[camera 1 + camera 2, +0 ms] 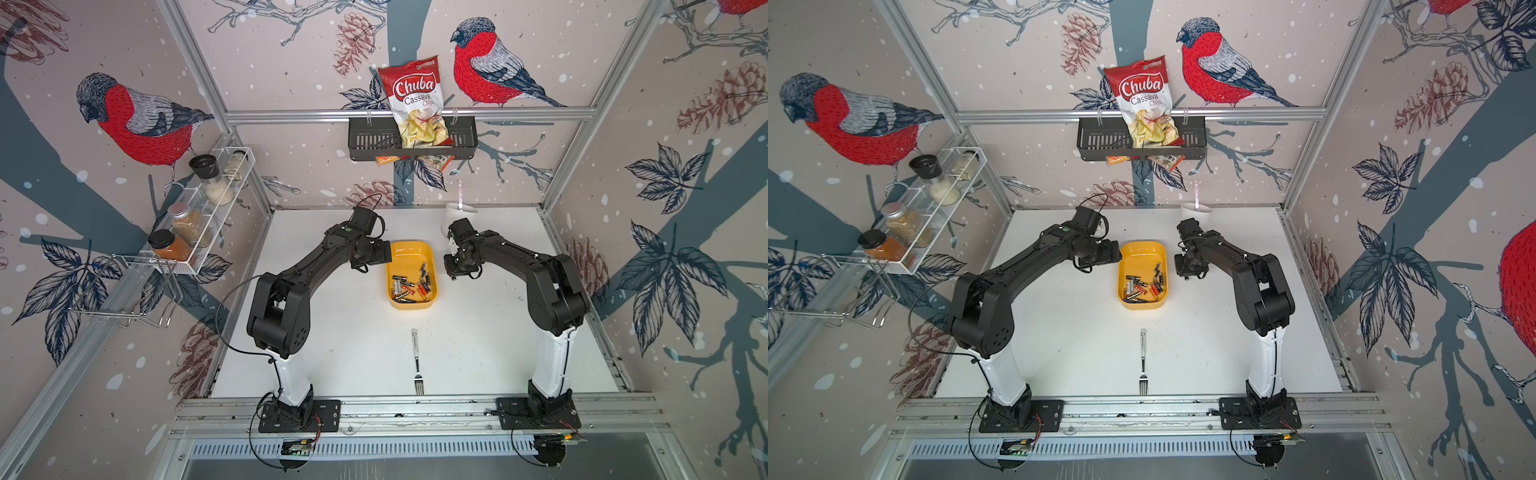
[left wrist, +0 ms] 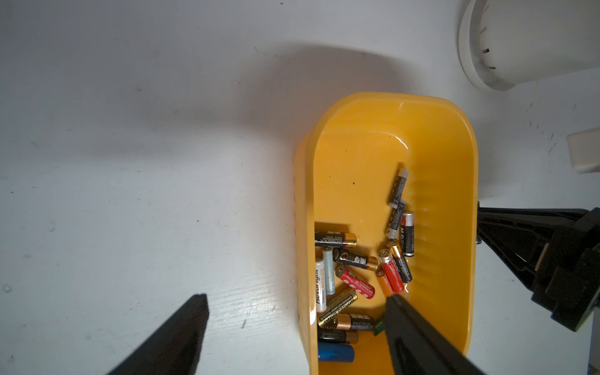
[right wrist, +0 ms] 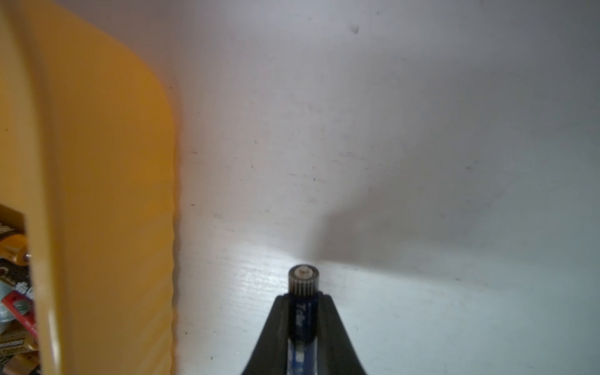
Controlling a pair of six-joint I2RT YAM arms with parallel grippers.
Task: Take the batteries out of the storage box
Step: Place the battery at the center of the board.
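In the left wrist view the storage box [image 2: 454,136] is cut off at the picture's edge, and the green battery is partly covered by one of the left jaws. Only a part of the white cup [image 2: 480,58] is seen. In the right wrist view the blue battery [image 3: 302,311] gripped by the right jaws is blurred; its label cannot be read.

Yellow box [image 1: 409,253] mid-frame in both top views, upper half bare; batteries [image 1: 409,286] jumbled in its lower half; one blue battery [image 3: 302,311] pinched just outside.
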